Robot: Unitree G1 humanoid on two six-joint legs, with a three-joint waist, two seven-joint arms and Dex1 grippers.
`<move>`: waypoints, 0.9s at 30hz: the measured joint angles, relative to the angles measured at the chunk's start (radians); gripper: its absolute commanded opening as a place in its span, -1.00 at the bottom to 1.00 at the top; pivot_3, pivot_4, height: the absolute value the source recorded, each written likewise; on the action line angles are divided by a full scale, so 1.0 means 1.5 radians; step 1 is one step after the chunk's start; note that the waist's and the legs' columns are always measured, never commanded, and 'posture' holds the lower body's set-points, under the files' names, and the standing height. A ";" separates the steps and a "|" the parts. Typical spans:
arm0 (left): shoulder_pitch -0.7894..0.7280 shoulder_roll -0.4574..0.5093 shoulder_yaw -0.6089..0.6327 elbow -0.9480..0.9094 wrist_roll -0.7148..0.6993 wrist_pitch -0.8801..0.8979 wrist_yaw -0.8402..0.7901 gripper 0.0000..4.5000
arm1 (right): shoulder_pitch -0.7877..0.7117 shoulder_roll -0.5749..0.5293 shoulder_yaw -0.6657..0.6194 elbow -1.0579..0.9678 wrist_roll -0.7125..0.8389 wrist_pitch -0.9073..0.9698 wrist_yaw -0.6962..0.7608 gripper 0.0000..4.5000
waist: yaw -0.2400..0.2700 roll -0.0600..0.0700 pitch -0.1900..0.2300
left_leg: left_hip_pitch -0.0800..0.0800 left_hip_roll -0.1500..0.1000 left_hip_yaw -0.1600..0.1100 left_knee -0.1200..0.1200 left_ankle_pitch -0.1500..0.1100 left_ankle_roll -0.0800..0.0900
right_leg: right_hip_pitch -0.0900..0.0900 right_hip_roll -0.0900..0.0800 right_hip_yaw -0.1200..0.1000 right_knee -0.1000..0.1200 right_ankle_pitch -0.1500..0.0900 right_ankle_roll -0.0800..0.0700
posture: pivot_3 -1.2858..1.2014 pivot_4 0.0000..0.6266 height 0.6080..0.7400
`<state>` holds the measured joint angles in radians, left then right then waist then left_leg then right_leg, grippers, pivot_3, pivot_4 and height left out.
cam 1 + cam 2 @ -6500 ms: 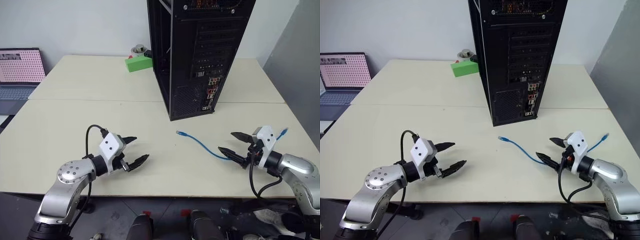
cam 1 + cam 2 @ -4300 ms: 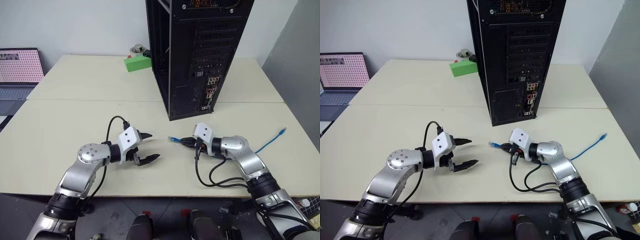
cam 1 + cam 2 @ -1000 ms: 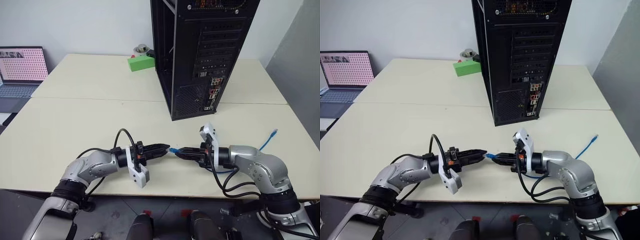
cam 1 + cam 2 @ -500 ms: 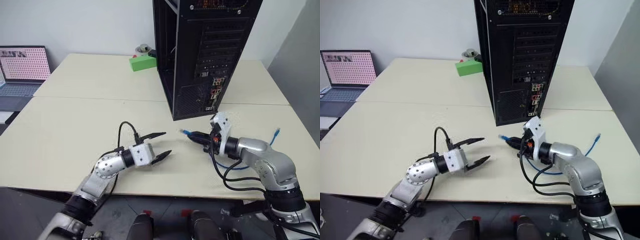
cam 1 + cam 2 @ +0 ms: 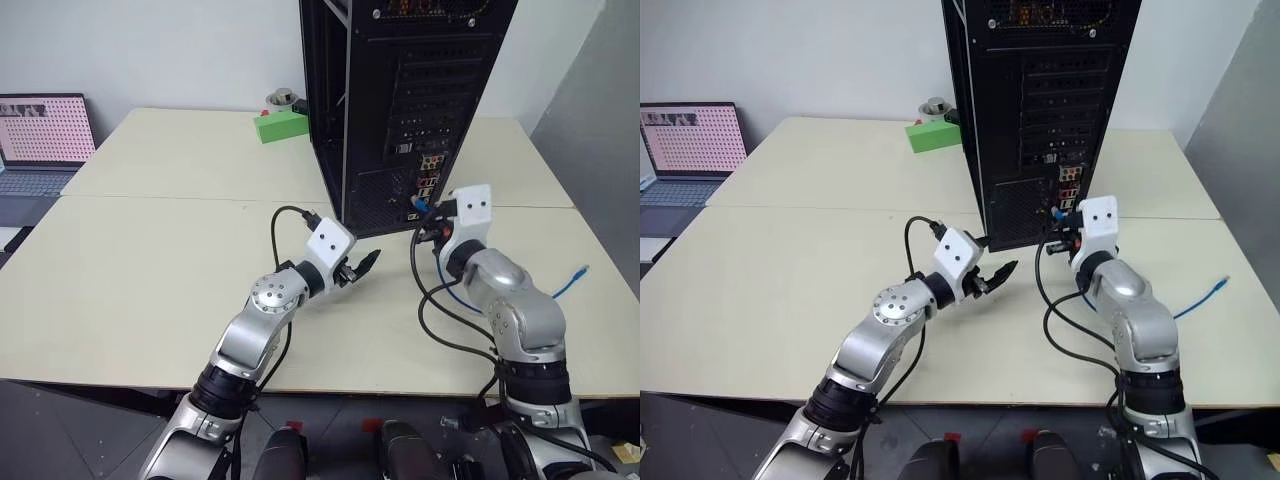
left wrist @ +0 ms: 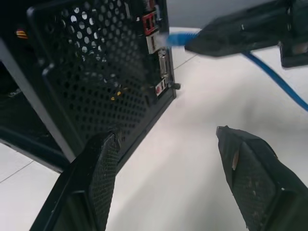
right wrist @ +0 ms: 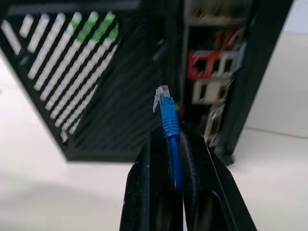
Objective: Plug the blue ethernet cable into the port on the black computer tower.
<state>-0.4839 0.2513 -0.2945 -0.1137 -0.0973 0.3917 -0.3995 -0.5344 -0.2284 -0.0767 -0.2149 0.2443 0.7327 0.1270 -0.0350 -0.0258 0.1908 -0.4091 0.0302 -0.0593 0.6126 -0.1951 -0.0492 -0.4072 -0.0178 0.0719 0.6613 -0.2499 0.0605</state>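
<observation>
The black computer tower (image 5: 400,100) stands upright at the middle back of the table, its rear connector cluster (image 5: 425,185) facing me. I cannot pick out the port within that cluster. My right gripper (image 5: 421,211) is shut on the blue ethernet cable (image 7: 169,120) just behind its clear plug (image 7: 162,94), which hangs a short way in front of the connectors (image 7: 208,77). The cable's other end (image 5: 580,272) lies on the table at the right. My left gripper (image 5: 362,264) is open and empty, low by the tower's mesh corner (image 6: 96,72).
A green block (image 5: 280,126) with a small grey round object behind it sits behind the tower on the left. An open laptop (image 5: 42,140) stands off the table's far left. Black arm cables (image 5: 440,320) loop on the table below my right arm.
Both arms have moved forward to the tower. My right gripper has lifted the plug up to the connector cluster. My left gripper, shut by the plug a second ago, has opened and swung towards the tower's base.
</observation>
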 measured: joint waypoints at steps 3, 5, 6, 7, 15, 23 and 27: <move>-0.007 -0.017 0.000 -0.001 0.005 0.027 0.011 0.49 | -0.015 0.001 -0.018 0.018 0.001 0.001 -0.011 -1.00 | 0.001 0.000 0.000 | 0.000 0.000 0.000 0.000 0.000 0.000 | 0.000 0.000 0.000 0.000 0.000 0.000 | 0.03 -0.52 1.00; -0.014 -0.030 0.000 -0.001 0.007 0.045 0.013 0.49 | -0.021 0.001 -0.026 0.026 0.004 0.002 -0.014 -1.00 | 0.001 0.000 0.000 | 0.000 0.000 0.000 0.000 0.000 0.000 | 0.000 0.000 0.000 0.000 0.000 0.000 | 0.03 -0.52 1.00; -0.018 -0.036 0.000 -0.002 0.008 0.055 0.015 0.49 | -0.026 0.001 -0.029 0.033 0.005 0.003 -0.014 -1.00 | 0.001 0.000 0.000 | 0.000 0.000 0.000 0.000 0.000 0.000 | 0.000 0.000 0.000 0.000 0.000 0.000 | 0.03 -0.52 1.00; -0.020 -0.040 0.000 -0.004 0.008 0.061 0.018 0.49 | -0.029 0.001 -0.032 0.037 0.006 0.003 -0.014 -1.00 | 0.000 0.000 0.000 | 0.000 0.000 0.000 0.000 0.000 0.000 | 0.000 0.000 0.000 0.000 0.000 0.000 | 0.03 -0.52 1.00; -0.027 -0.058 0.000 -0.014 0.018 0.096 0.026 0.49 | -0.049 0.001 -0.037 0.066 0.008 0.003 -0.009 -1.00 | 0.000 0.000 0.000 | 0.000 0.000 0.000 0.000 0.000 0.000 | 0.000 0.000 0.000 0.000 0.000 0.000 | 0.03 -0.52 1.00; -0.027 -0.059 0.001 -0.014 0.022 0.098 0.026 0.49 | -0.053 0.010 -0.032 0.096 0.008 0.001 -0.007 -1.00 | 0.000 0.000 0.000 | 0.000 0.000 0.000 0.000 0.000 0.000 | 0.000 0.000 0.000 -0.001 0.000 0.000 | 0.03 -0.52 1.00; -0.027 -0.059 0.001 -0.015 0.025 0.098 0.026 0.49 | -0.058 0.010 -0.032 0.103 0.007 0.000 -0.008 -1.00 | 0.000 0.000 0.000 | 0.000 0.000 0.000 0.000 0.000 0.000 | 0.000 0.000 0.000 -0.001 0.000 0.000 | 0.03 -0.52 1.00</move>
<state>-0.5246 0.1623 -0.2936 -0.1356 -0.0598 0.5390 -0.3606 -0.6217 -0.2134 -0.1253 -0.0603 0.2554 0.7328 0.1153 -0.0355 -0.0258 0.1908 -0.4095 0.0300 -0.0591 0.6124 -0.1951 -0.0492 -0.4072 -0.0179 0.0722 0.6604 -0.2499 0.0604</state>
